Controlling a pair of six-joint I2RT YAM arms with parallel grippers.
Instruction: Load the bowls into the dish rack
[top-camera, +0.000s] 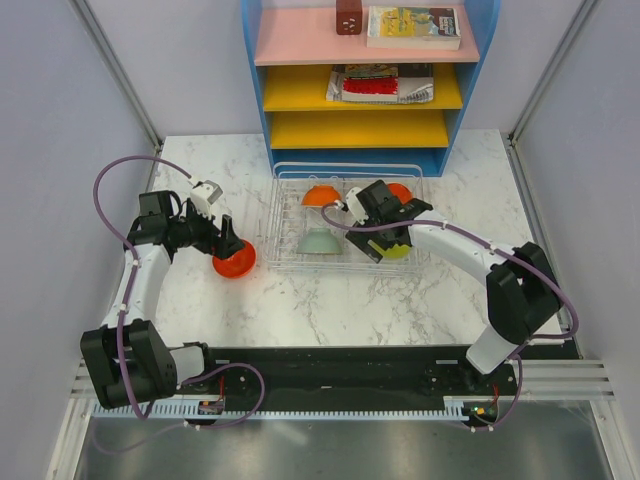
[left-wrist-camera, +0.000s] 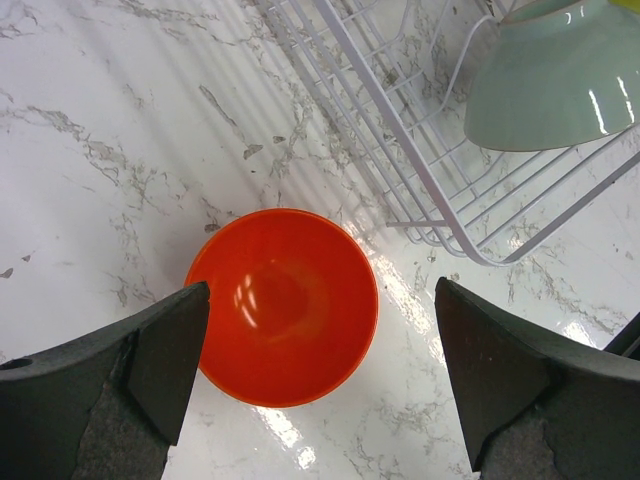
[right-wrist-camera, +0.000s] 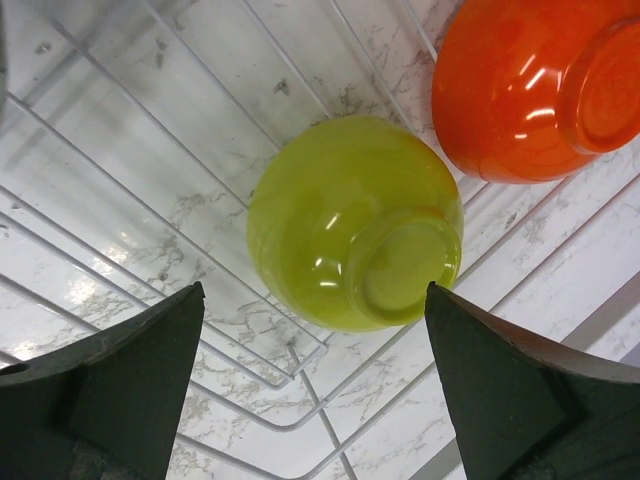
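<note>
A red bowl (top-camera: 234, 263) sits upright on the marble table just left of the white wire dish rack (top-camera: 284, 214). My left gripper (top-camera: 229, 243) is open above it; in the left wrist view the red bowl (left-wrist-camera: 282, 305) lies between and below the spread fingers (left-wrist-camera: 160, 360) of the left gripper (left-wrist-camera: 321, 283). In the rack are a mint bowl (top-camera: 316, 242), two orange bowls (top-camera: 322, 195) (top-camera: 401, 190) and a lime green bowl (top-camera: 400, 251). My right gripper (top-camera: 388, 232) is open over the lime bowl (right-wrist-camera: 355, 225), which lies upside down on the wires and apart from the gripper (right-wrist-camera: 314, 287).
A blue shelf unit (top-camera: 365, 80) with pink and yellow shelves stands right behind the rack. The rack's near-left corner (left-wrist-camera: 440, 225) lies close to the red bowl, with the mint bowl (left-wrist-camera: 550, 90) inside. An orange bowl (right-wrist-camera: 530, 90) lies next to the lime one.
</note>
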